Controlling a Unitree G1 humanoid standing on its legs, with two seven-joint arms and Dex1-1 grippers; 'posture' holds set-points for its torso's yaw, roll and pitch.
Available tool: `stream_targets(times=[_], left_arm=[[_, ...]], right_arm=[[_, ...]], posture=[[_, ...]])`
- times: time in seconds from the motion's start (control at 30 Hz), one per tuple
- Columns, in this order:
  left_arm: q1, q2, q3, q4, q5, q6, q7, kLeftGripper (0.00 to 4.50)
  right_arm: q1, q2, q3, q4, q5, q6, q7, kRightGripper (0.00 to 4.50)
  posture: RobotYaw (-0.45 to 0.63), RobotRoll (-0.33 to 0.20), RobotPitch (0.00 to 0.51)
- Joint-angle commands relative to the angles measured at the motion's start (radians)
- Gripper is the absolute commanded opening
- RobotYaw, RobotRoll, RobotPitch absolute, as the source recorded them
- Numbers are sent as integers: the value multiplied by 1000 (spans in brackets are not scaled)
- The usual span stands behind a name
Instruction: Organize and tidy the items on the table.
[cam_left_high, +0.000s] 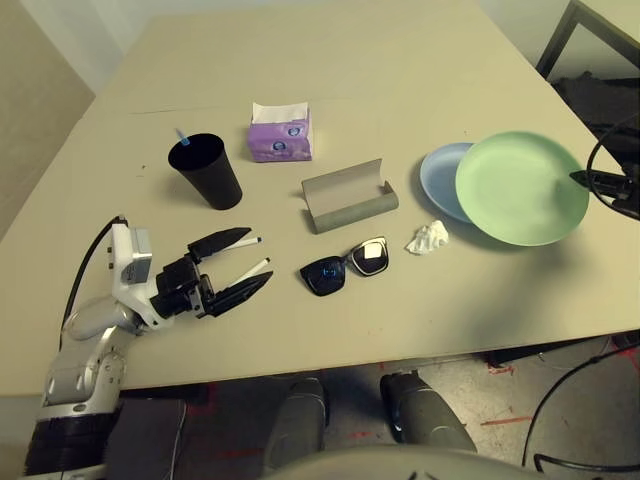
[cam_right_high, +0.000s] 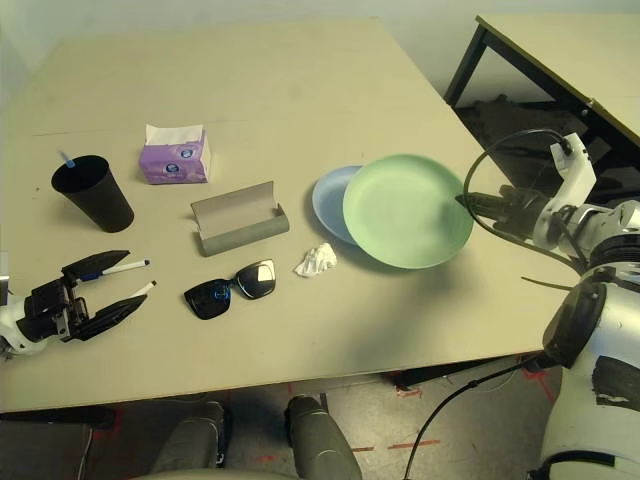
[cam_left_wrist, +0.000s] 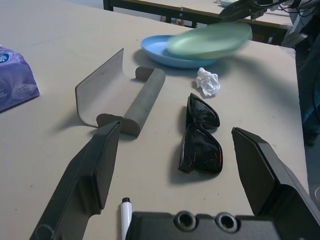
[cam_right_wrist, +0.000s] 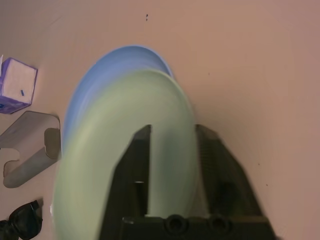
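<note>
Pale green, smooth and round, the shallow plate (cam_left_high: 522, 188) lay at the desk's (cam_left_high: 330, 60) 2 o'clock, overlapping the pale blue round plate (cam_left_high: 440, 180). Stacking these 2 seemed underway; centring came next. The right pincer (cam_right_wrist: 173, 128) stood parted at its rim; the left pincer (cam_left_wrist: 177, 128) gaped, empty.

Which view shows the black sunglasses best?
Left wrist view: the sunglasses are large and unobstructed, between the left gripper's fingers as seen from there. Both eye views show them whole but smaller, beside the white tissue wad. Right wrist view: only part, cut off at the edge.
</note>
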Motion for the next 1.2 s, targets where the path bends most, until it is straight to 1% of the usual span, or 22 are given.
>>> stream_targets(times=[0.03,0.13,0.17,0.27,0.4,0.57,0.7,0.77,0.83,0.93,1.13,1.2], left_arm=[[7,-4,3,11,1,8,-5,4500],[-5,0,0,23,2,9,-10,4500],[-10,1,1,26,2,10,-12,4500],[-28,2,1,44,3,11,-17,4500],[-47,-2,-4,73,11,3,-29,4500],[-67,-10,-13,99,19,-4,-37,4500],[-92,-16,-23,131,24,-9,-52,4500],[-104,-16,-26,141,28,-9,-56,4500],[-120,-14,-28,154,30,-7,-62,4500],[-140,-6,-29,171,34,-5,-74,4500],[-172,6,-32,203,41,0,-98,4500],[-181,13,-35,214,41,5,-109,4500]], right_arm=[[19,-19,-16,14,-2,-20,-18,3270],[24,-26,-29,15,7,-25,-27,4359],[26,-30,-34,14,11,-26,-29,4475],[36,-43,-43,12,14,-23,-24,4475],[56,-74,-21,4,-4,-8,22,4475],[96,-110,58,-14,-61,-9,131,4475],[173,-134,133,-44,-107,-62,244,4475],[197,-136,150,-62,-115,-89,277,4475],[253,-140,174,-88,-126,-131,321,4475],[326,-143,160,-123,-103,-172,344,4475],[470,-114,56,-240,-3,-250,311,4475],[586,-94,16,-348,35,-308,306,4475]], posture=[[7,0,152],[0,0,146],[-1,0,145],[-7,0,140],[-17,0,138],[-37,0,138],[-57,0,139],[-60,0,140],[-70,0,140],[-83,0,140],[-112,0,145],[-121,0,143]])
